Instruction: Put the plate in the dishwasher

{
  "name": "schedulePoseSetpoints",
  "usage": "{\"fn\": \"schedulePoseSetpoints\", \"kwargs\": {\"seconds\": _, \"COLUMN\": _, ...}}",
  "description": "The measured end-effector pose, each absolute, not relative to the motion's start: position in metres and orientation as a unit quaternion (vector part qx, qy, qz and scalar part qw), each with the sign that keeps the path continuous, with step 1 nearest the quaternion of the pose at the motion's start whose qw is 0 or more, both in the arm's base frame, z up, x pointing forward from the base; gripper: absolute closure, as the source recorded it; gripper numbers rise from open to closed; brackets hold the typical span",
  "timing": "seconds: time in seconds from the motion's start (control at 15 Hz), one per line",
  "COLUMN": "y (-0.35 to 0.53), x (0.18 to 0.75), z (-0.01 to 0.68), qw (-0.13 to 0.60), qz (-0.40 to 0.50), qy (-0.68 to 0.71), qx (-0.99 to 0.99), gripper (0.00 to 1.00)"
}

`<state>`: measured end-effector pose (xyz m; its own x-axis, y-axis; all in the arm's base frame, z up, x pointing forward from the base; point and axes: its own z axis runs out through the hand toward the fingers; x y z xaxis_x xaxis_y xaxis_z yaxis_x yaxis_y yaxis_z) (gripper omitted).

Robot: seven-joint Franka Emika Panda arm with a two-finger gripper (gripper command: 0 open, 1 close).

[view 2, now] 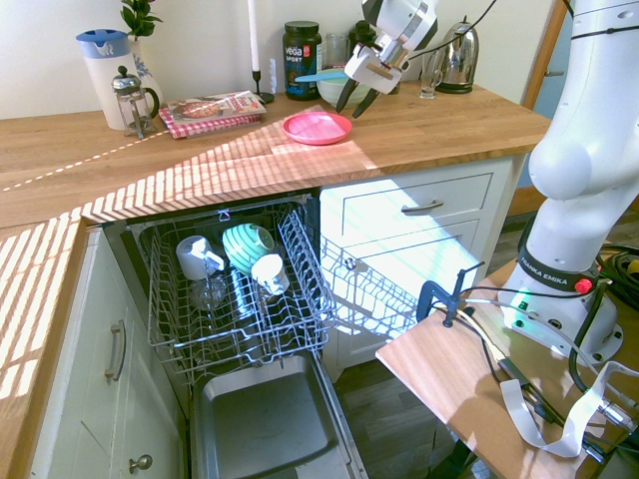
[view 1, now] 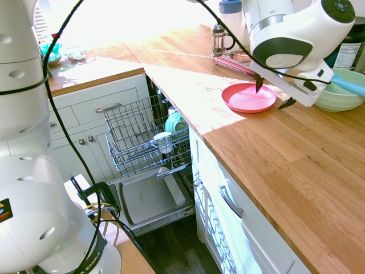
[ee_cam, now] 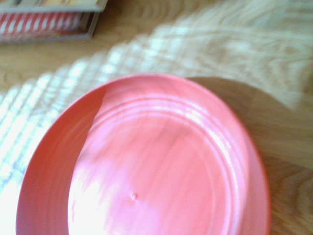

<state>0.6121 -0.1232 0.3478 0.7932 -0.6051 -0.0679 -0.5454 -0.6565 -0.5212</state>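
The coral-pink plate [view 1: 248, 97] [view 2: 317, 127] lies flat on the wooden counter [view 1: 274, 154] and fills most of the wrist view [ee_cam: 146, 161]. My gripper [view 1: 274, 94] [view 2: 355, 99] hangs open just above the plate's far-right rim, dark fingertips [view 1: 259, 84] pointing down, nothing between them. The dishwasher [view 2: 240, 289] stands open below the counter, its wire rack [view 1: 134, 140] pulled out with cups and a teal dish in it, its grey door panel [view 2: 265, 424] folded down.
A pale green bowl [view 1: 341, 91] with a blue utensil sits right behind the gripper. A striped cloth with a book [view 2: 212, 110], a French press [view 2: 130, 98], a jug, a dark tub [view 2: 302, 60] and a kettle [view 2: 457, 58] line the counter's back.
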Motion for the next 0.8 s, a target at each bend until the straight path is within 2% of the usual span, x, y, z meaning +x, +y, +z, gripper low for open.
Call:
{"fn": "schedulePoseSetpoints", "kwargs": {"seconds": 0.07, "y": -0.119, "x": 0.617, "z": 0.342, "qw": 0.267, "qz": -0.044, "qy": 0.307, "qx": -0.912, "gripper": 1.00}}
{"fn": "schedulePoseSetpoints", "kwargs": {"seconds": 0.8, "y": -0.107, "x": 0.629, "z": 0.321, "qw": 0.275, "qz": -0.010, "qy": 0.294, "qx": -0.915, "gripper": 1.00}}
